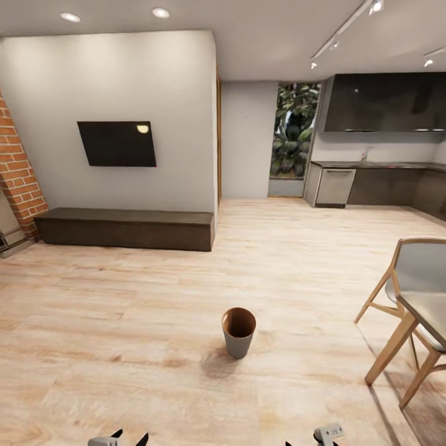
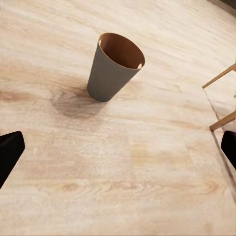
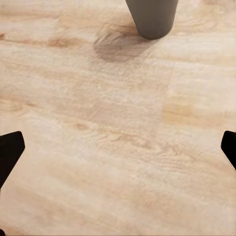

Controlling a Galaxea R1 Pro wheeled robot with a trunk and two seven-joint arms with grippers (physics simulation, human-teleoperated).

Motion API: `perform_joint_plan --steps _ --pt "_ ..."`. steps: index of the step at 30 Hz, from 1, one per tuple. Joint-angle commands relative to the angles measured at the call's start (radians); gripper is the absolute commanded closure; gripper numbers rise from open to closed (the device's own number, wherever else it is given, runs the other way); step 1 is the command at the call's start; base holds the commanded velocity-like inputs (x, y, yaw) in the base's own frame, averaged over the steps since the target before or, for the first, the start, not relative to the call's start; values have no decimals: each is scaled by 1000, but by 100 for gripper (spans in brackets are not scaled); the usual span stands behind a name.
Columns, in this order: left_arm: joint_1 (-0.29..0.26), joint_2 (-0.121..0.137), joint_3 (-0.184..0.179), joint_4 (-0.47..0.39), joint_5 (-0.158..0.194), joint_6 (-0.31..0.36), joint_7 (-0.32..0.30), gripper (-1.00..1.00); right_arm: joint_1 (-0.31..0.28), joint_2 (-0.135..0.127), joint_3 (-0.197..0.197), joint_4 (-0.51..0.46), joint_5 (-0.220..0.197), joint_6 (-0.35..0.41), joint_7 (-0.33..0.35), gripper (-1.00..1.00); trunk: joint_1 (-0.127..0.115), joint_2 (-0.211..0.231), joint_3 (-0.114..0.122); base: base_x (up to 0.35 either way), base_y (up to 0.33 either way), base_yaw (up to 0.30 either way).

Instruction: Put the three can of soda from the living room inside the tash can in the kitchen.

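Note:
The trash can [image 1: 238,332], a small tapered bucket that is grey outside and copper-brown inside, stands upright on the wood floor straight ahead of me. In the left wrist view the trash can [image 2: 112,69] looks empty. The right wrist view catches only the grey base of the trash can [image 3: 151,18]. My left gripper [image 1: 118,439] [image 2: 118,152] and right gripper [image 1: 313,437] [image 3: 119,150] hang low near me, short of the bucket. Both are open, with bare floor between their fingers. The three soda cans are out of view.
A grey dining table [image 1: 427,306] and a wooden-legged chair [image 1: 414,266] stand close on the right; their legs [image 2: 222,74] show beside the bucket. A long dark bench [image 1: 124,228] under a wall TV [image 1: 118,144], brick wall [image 1: 18,167] at left, kitchen cabinets [image 1: 384,186] far right.

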State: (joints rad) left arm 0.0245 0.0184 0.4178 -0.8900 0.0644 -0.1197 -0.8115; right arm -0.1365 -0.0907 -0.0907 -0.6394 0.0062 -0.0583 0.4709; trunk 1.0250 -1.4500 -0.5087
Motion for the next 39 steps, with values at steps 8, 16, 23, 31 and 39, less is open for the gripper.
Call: perform_joint_plan --steps 8,16,23,31,39 --pt "0 0 0 0 -1 0 1 -100 0 -1 0 0 0 0 0 -100 0 0 -1 347 0 63" --pt "0 0 1 0 -1 0 1 -100 0 0 0 0 0 0 0 -100 0 0 -1 347 0 6" --pt "0 0 0 0 -2 0 2 -100 0 -1 0 0 0 0 0 -100 0 0 -1 347 0 1" --pt "0 0 1 0 -2 0 2 -100 0 -1 0 1 0 0 0 -100 0 0 -1 347 0 0" --pt "0 0 1 0 -1 0 2 -100 0 -1 0 1 0 0 1 -100 0 0 -1 346 0 0"
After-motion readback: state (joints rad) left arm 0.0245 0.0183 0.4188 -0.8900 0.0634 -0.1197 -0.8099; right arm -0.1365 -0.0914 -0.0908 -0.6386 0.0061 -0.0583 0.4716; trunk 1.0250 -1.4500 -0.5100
